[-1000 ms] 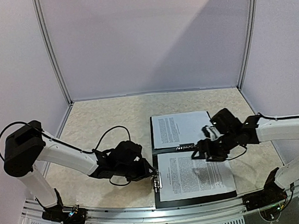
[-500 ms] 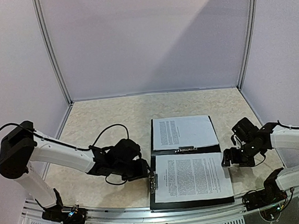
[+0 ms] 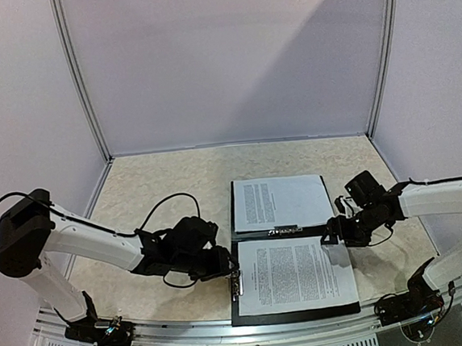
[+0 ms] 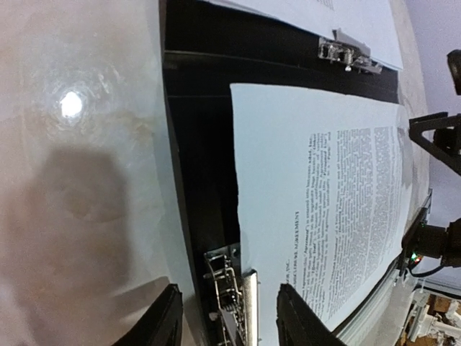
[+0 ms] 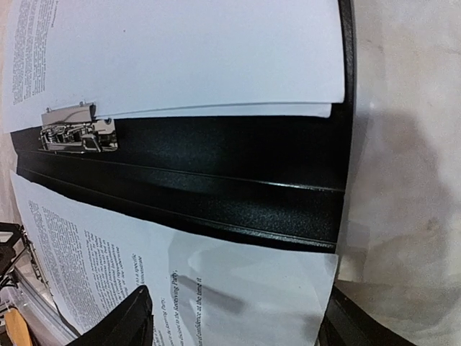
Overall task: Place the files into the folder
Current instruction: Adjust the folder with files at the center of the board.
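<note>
The files lie inside the open folder at the table's near edge, nearer sheet seemingly unclipped; left gripper and right gripper stand open, empty; clipping judged next.

Left fingers and right fingers apart

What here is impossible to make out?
Wording on the files: too small in the top view.
Metal clip: cut off by the left wrist view's bottom edge.
Right arm elbow: beyond the top view's right edge.
Part of the folder under the sheets: covered by paper.
</note>
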{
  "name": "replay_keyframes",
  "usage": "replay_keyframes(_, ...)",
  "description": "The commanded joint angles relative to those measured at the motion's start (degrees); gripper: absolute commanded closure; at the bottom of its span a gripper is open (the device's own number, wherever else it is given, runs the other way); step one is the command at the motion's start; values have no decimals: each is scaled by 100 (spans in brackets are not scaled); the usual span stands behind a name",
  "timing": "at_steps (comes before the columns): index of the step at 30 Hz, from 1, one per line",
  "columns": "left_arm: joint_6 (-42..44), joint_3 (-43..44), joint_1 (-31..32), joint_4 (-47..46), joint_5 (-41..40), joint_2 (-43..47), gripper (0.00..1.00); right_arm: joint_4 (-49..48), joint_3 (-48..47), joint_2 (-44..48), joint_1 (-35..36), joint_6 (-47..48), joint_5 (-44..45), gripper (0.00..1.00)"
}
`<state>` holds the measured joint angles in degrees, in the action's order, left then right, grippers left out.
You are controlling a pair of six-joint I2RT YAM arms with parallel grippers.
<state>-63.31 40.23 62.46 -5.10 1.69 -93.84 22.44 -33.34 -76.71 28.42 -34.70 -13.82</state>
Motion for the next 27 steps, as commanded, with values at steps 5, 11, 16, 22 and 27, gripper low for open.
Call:
replay_keyframes(5,-139,-308,100,278,-382,687,56,-82,-1181,-1494,242,247,-275,23)
replay_keyframes(11,-290,-432,92,850,-583,1034,56,-22,-2198,-2560,533,265,-240,24)
replay_keyframes(16,-511,-567,18,1494,-941,1447,55,479,-2983,-3081,532,451,507,20)
replay_keyframes(22,-395,-677,-268,1798,-1228,1968,57,885,-2973,-2281,547,476,974,10)
replay_keyframes(27,-271,-682,-389,1664,-1042,1843,60,1150,-2970,-1614,921,365,1029,15)
